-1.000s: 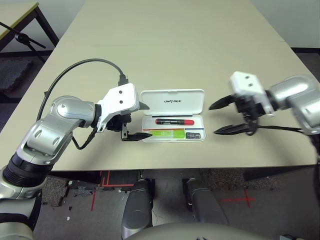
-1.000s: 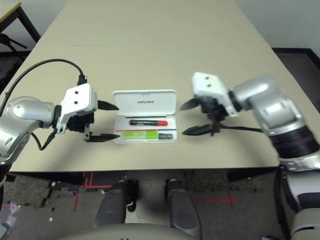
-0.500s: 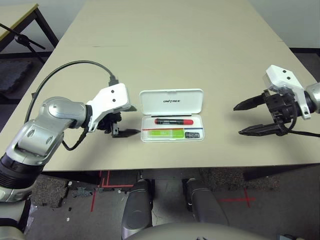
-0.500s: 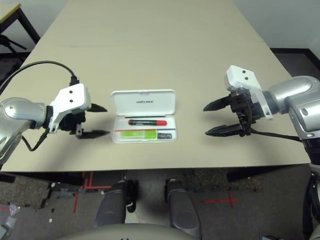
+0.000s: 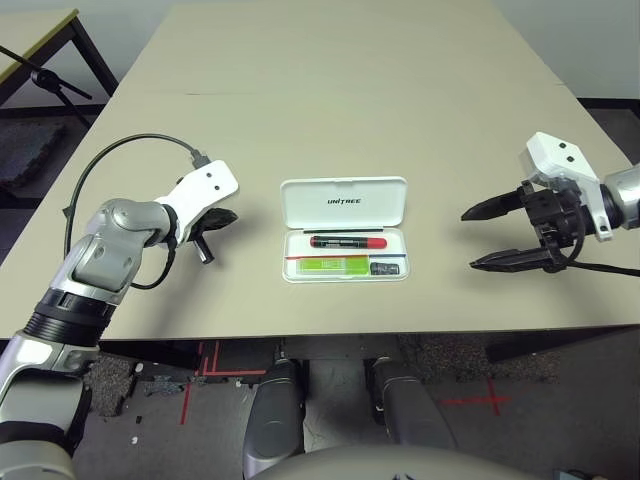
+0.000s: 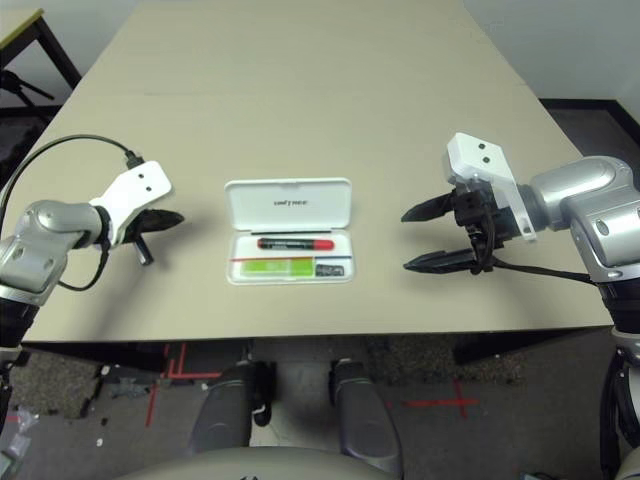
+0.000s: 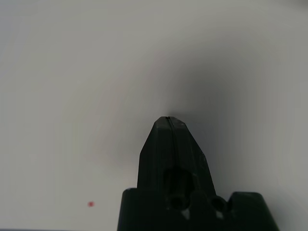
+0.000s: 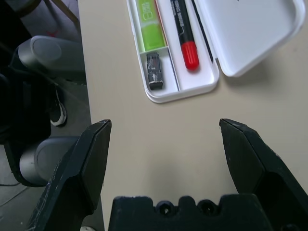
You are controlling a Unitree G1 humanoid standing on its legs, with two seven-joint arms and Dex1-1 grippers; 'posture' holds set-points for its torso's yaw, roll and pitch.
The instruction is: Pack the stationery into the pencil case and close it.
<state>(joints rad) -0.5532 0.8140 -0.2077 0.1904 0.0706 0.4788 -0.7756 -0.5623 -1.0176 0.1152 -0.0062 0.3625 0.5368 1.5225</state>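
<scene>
1. The case (image 5: 344, 229) lies open near the table's front edge, midway between the two arms. Its lid (image 5: 343, 202) lies flat on the far side and bears black lettering.
2. In the tray, the red marker (image 5: 347, 242) lies lengthwise in the far slot. The green highlighter (image 5: 333, 266) lies in the near slot, with a small dark block (image 5: 381, 268) just beside its right end. All three sit inside the tray.
3. The left gripper (image 5: 214, 222) is over the table to the left of the case, apart from it. Its fingers are pressed together on nothing, as the left wrist view confirms.
4. The right gripper (image 5: 497, 236) is well to the right of the case, pointing towards it. Its fingers (image 8: 94, 153) stand wide apart and hold nothing.
5. The table (image 5: 340, 90) is a plain beige surface. A black cable (image 5: 110, 164) loops from the left wrist.
6. On the floor below the front edge there is grey speckled carpet with red tape marks (image 5: 202, 360). A second table's dark leg (image 5: 92, 50) shows at far left.
</scene>
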